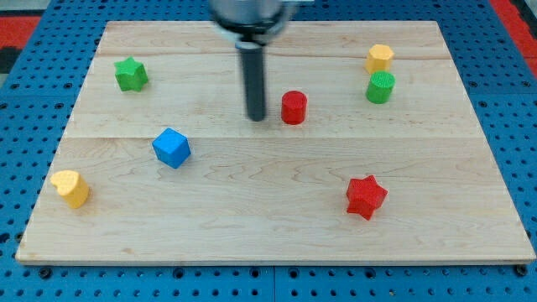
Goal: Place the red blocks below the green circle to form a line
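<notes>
The green circle stands at the view's upper right. A red cylinder stands near the middle of the board, left of and slightly below the green circle. A red star lies at the lower right, well below the green circle. My tip rests on the board just left of the red cylinder, a small gap between them.
A yellow hexagon block sits just above the green circle. A green star is at the upper left, a blue cube left of centre, a yellow heart-shaped block at the lower left. The wooden board lies on a blue pegboard.
</notes>
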Action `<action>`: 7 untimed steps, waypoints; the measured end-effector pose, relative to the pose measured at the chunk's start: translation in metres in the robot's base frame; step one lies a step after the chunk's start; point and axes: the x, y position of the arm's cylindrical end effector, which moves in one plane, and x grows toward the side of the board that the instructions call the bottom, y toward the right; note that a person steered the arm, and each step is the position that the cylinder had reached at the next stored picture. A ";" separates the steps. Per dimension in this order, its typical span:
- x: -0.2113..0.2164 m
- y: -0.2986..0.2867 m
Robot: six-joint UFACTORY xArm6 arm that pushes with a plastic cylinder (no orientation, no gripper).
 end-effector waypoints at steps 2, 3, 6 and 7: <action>-0.027 0.000; -0.017 0.082; 0.050 0.141; 0.056 0.169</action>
